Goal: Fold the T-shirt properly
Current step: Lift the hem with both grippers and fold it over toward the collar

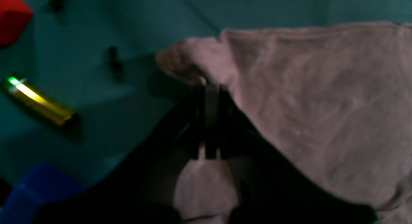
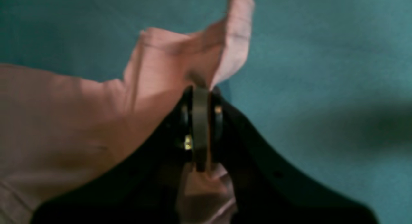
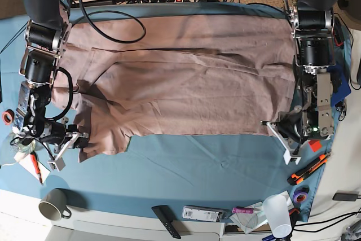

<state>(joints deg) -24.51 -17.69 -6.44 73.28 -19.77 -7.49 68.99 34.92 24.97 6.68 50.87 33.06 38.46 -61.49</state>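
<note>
Mauve T-shirt (image 3: pixel 186 83) lies crosswise (left-right).

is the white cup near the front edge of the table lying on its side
Yes, the white cup lies on its side on the papers and clutter, with no open mouth facing up and no handle in view.

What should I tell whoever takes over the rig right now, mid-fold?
Left hand: shut on the T-shirt at its near corner on the base view's right.
Right hand: shut on the T-shirt at the sleeve end on the base view's left.
T-shirt: spread sideways across the blue cloth, far edge already folded toward the middle.
Left: bring the held near edge over, then finish folding and smooth wrinkles.
</note>
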